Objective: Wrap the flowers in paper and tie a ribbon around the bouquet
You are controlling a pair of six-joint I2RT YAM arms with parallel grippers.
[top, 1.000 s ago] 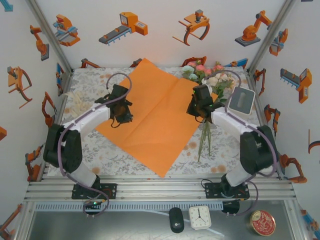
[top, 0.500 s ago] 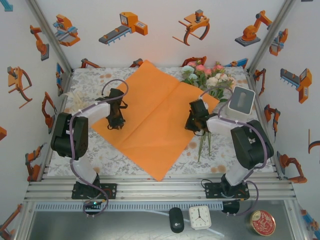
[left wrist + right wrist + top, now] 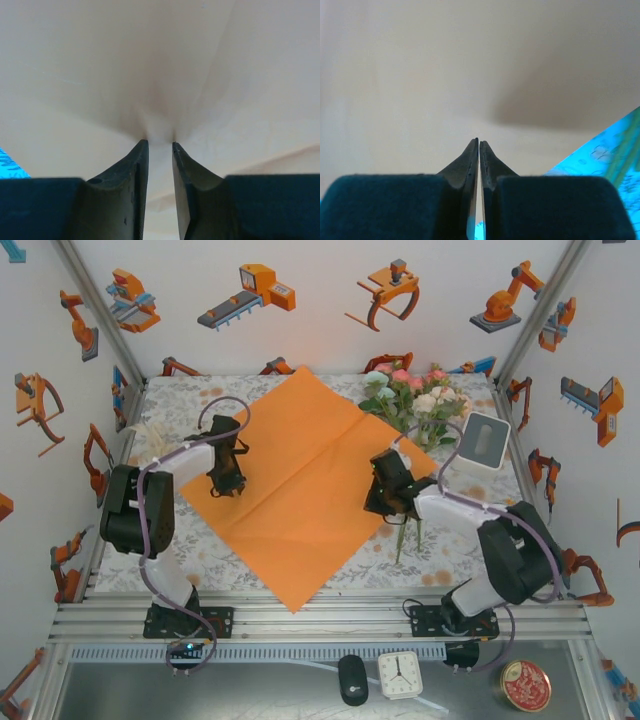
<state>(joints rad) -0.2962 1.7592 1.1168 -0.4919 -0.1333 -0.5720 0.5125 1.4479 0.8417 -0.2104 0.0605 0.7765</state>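
Not much of the job is done yet, by the look of it. The paper (image 3: 300, 480) is spread flat like a diamond across the middle of the table (image 3: 180, 540), with no fold or roll put into it. The flowers (image 3: 415, 400) are left at the upper right of the overhead view. The blooms sit by the paper's right corner and the stems trail down toward the lower right, mostly off the sheet. So nothing is wrapped, and the flowers would need to be laid on the sheet first. What looks like the ribbon (image 3: 152, 445) is bunched at the left edge of the table, untouched, so tying is a long way off.

Now the pincers. The left pincer (image 3: 160, 145) is moving over the paper's left corner. Its jaws are kept just a narrow gap apart, and the sheet is puckered right at the tips, but no paper is caught between them. The right pincer (image 3: 479, 142) is set low at the paper's right edge, near the stems. It's all but closed, only a hairline slit is left. The paper's edge isn't trapped in that slit.
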